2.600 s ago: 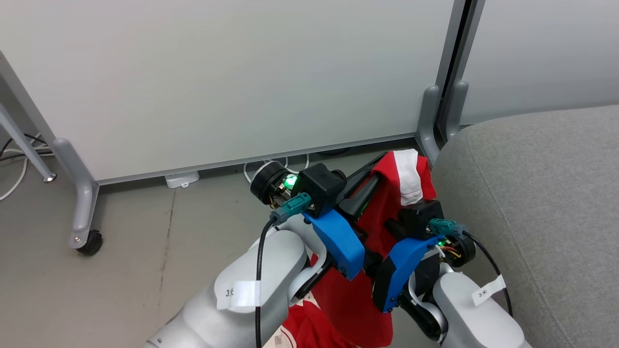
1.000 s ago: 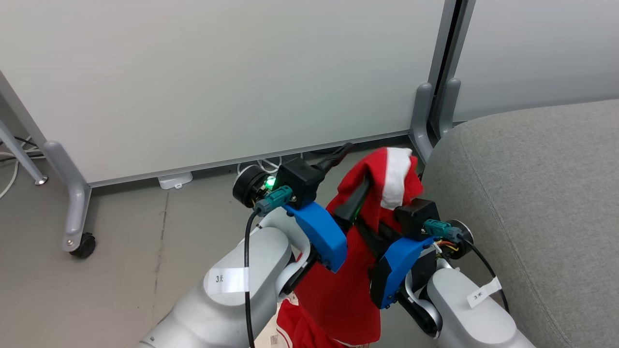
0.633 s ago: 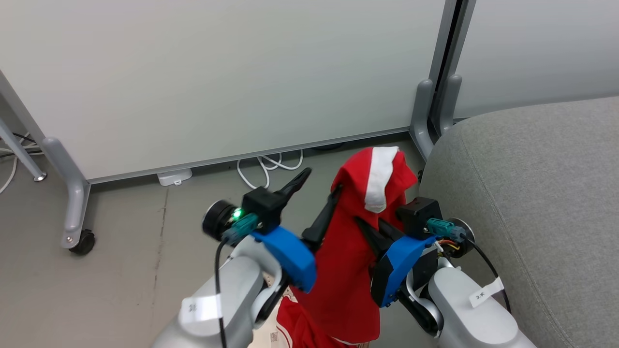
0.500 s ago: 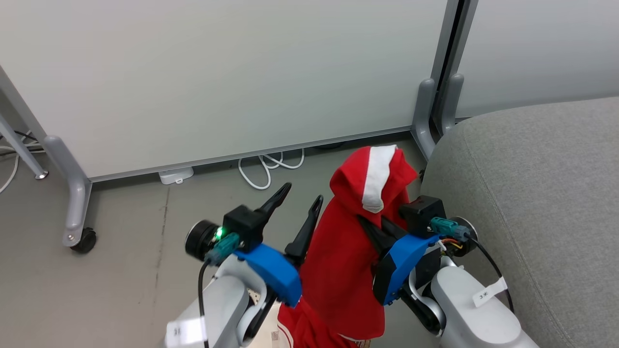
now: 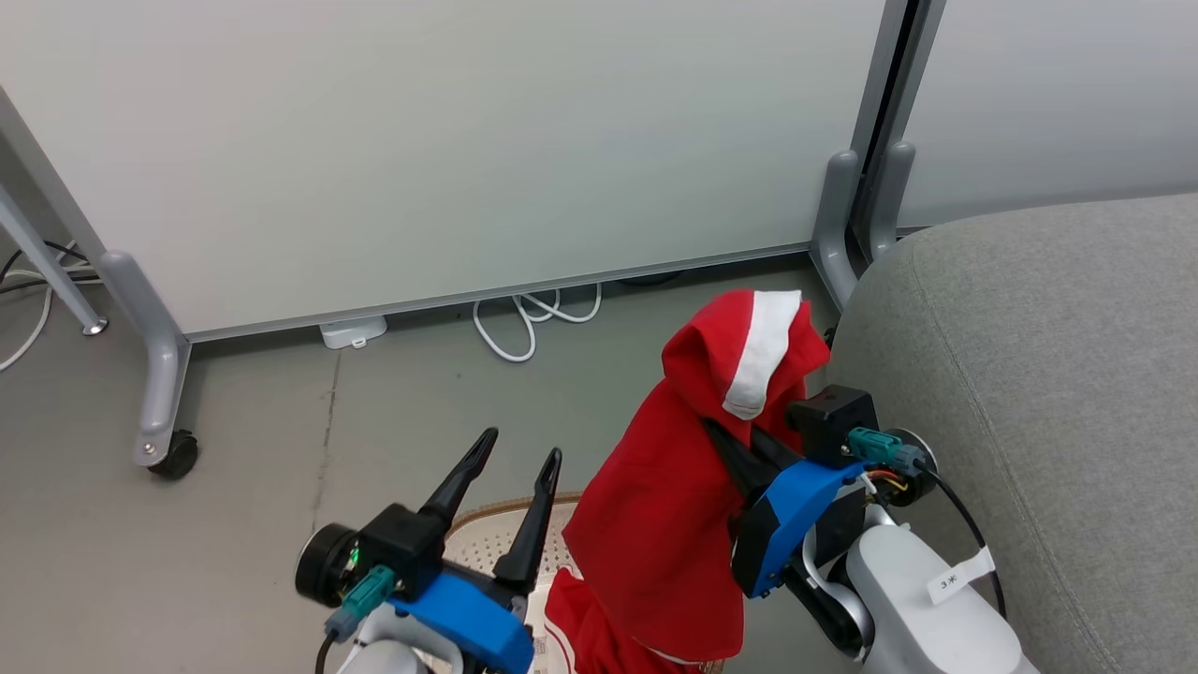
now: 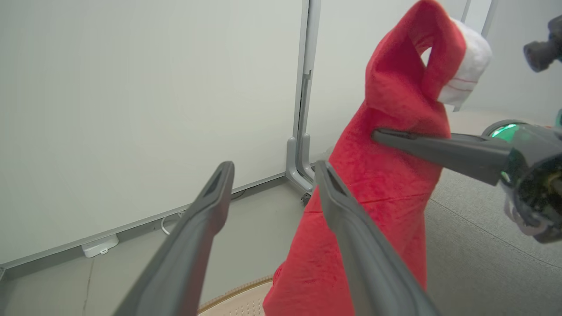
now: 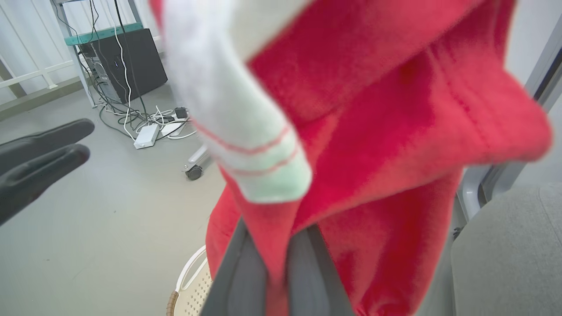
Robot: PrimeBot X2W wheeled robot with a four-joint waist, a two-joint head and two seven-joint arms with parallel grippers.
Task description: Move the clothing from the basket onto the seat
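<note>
My right gripper [image 5: 728,442] is shut on a piece of the red clothing [image 5: 669,524], lifted above the floor. It drapes over the fingers, its white-trimmed fold [image 5: 763,351] on top beside the grey seat [image 5: 1029,374]. In the right wrist view the clothing [image 7: 373,131] is pinched between my dark fingers [image 7: 237,272]. More red fabric hangs down into the cream basket [image 5: 487,541]. My left gripper [image 5: 521,451] stands open and empty above the basket, left of the garment. In the left wrist view the left gripper [image 6: 274,169] has bare fingers, with the clothing [image 6: 386,188] to its right.
White partition panels stand behind on grey legs, one with a caster [image 5: 175,456]. A white cable [image 5: 524,328] and a small white box [image 5: 352,331] lie on the floor at the wall. A black computer case [image 7: 127,61] with cables shows in the right wrist view.
My left gripper opened, let go of the clothing and drew back down and left over the basket. My right gripper keeps the garment raised beside the seat.
</note>
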